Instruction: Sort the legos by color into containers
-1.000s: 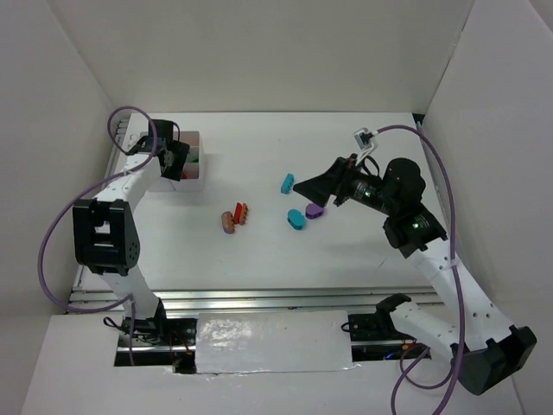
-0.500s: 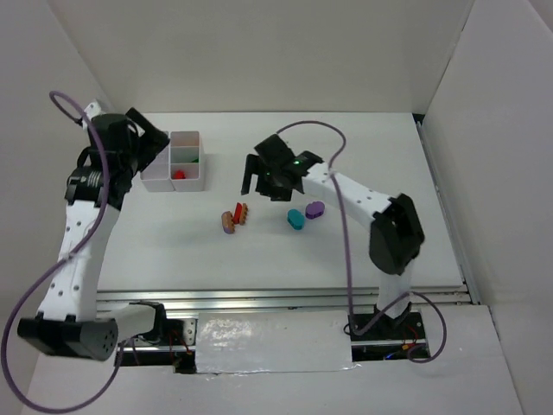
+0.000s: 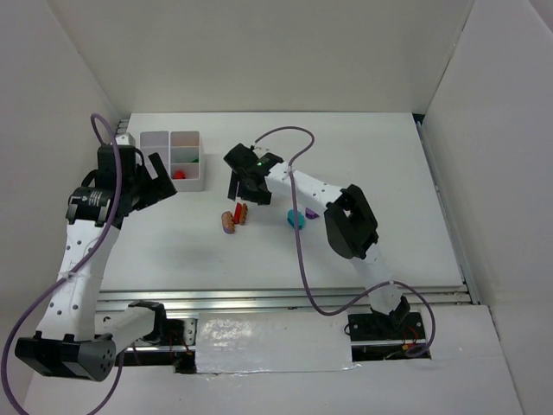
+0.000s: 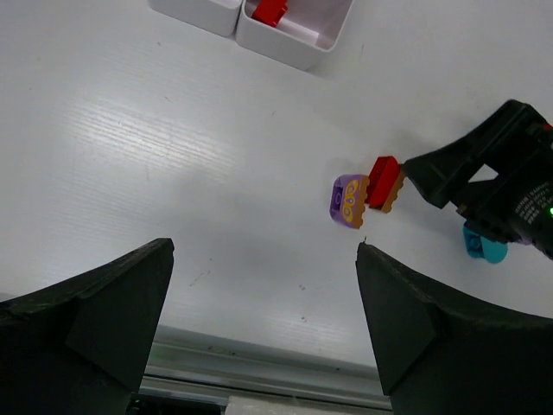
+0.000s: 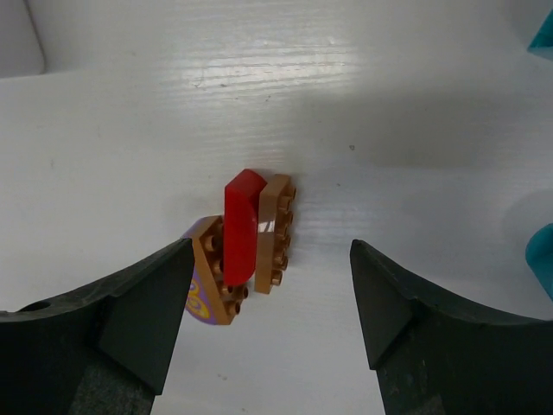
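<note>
The left hand point(image 4: 263, 259) hangs spread and empty near the white divided tray point(image 3: 200, 160), which holds one red lego point(image 3: 179, 174). Mid-surface, the right hand point(image 5: 270, 248) is spread over a red brick point(image 5: 240, 226) wedged between a purple-topped piece point(image 5: 210, 290) and a brown brick point(image 5: 275, 232). The plastic is likely light, stiff and slick, so the red brick's free ends look the safest hold.

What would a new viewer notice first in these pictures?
A tight cluster in the table's middle: a red plastic lego brick wedged between a brown studded brick and a purple oval piece. The right hand hovers directly over it, fingers open on both sides. At far left, the white divided plastic tray holds a red piece.
</note>
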{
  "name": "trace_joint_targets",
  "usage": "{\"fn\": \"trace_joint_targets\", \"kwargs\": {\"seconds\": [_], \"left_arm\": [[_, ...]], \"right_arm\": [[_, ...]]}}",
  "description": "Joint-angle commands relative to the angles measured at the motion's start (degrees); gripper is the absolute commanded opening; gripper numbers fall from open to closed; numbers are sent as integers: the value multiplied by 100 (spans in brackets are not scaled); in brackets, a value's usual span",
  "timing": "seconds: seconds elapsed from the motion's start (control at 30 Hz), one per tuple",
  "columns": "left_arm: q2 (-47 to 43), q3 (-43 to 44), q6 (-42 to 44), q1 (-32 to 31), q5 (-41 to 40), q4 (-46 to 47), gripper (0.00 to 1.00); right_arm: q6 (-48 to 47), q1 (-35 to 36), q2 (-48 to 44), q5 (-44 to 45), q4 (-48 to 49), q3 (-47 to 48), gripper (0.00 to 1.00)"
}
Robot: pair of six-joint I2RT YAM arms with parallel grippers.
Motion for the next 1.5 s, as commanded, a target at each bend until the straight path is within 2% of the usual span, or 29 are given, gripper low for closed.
{"fn": "trace_joint_targets", "kwargs": {"seconds": [0.0,0.4,0.5,0.53,0.63,0.7,0.73,0.77,0.83,0.87,0.97,1.1,1.23,1.33,1.47], "left_arm": [[-45,208,362,30,371,-114,100],[-28,-91,406,-23,1004,105,100],[-2,-100,424,-58,1013,140,100],[-2,-100,433,-66,1022,158,99],[51,-144,459,-75,1127,211,100],[112,-170,468,-75,1189,202,99],[139,-179,477,-75,1224,219,99],[130,-179,485,-75,1303,237,99],[113,-197,521,-75,1400,290,100],[104,-223,529,-75,1452,325,100],[148,-389,661,-84,1996,561,99],[235,-793,793,-128,3557,1115,99],[464,-962,837,-470,4579,1660,100],[701,-760,890,-971,4643,1784,99],[903,-750,514,-1252,5335,2371,100]], "right_arm": [[128,10,262,104,-163,136,79],[154,46,570,-345,163,48,76],[207,54,587,-275,137,22,63],[216,54,596,-249,76,22,53],[225,46,570,-213,58,-109,38],[225,46,465,-257,146,-311,35],[225,46,412,-257,189,-373,17],[225,54,281,-249,233,-444,9],[190,37,114,-257,417,-725,6],[181,28,43,-266,436,-795,0],[84,1,-352,-310,558,-1085,0],[84,-7,-1353,-179,761,-1734,0],[40,1,-2337,-73,534,-1754,0],[67,-7,-2934,41,497,-1850,0],[-56,-7,-3620,129,691,-2035,0]]}}
